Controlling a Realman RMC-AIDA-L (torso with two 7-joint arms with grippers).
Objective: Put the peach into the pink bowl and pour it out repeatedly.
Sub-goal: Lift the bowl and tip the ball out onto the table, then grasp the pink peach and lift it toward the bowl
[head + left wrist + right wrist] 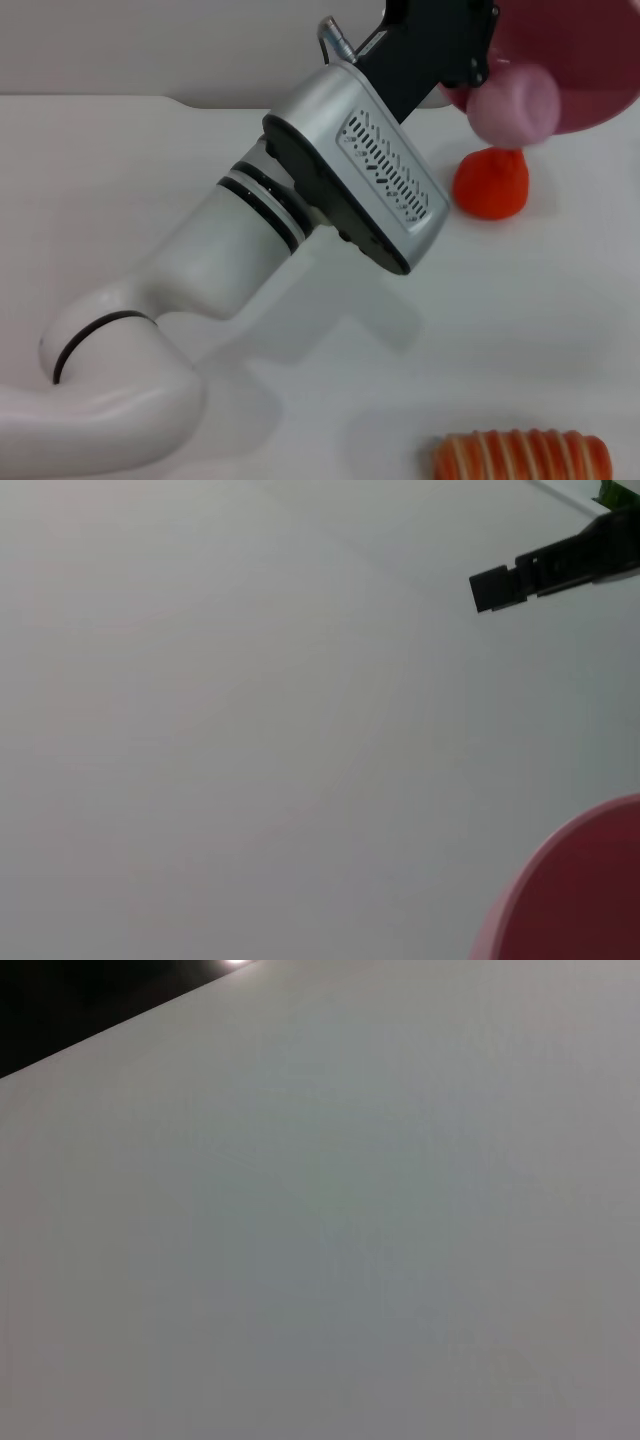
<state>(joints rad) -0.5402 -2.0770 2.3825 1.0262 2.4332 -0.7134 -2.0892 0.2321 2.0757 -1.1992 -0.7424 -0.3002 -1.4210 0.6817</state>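
White table point(150, 170); tilted pink bowl point(585, 60), peach point(515, 103) at its rim.

You had an orange-red pointed toy fruit point(491, 184) sitting upright on the white table point(520, 330), toward the far right side. At the near edge, right of centre, a striped orange-and-cream bread-like toy point(522, 456) lay on its side, well apart from the fruit and partly cut off.
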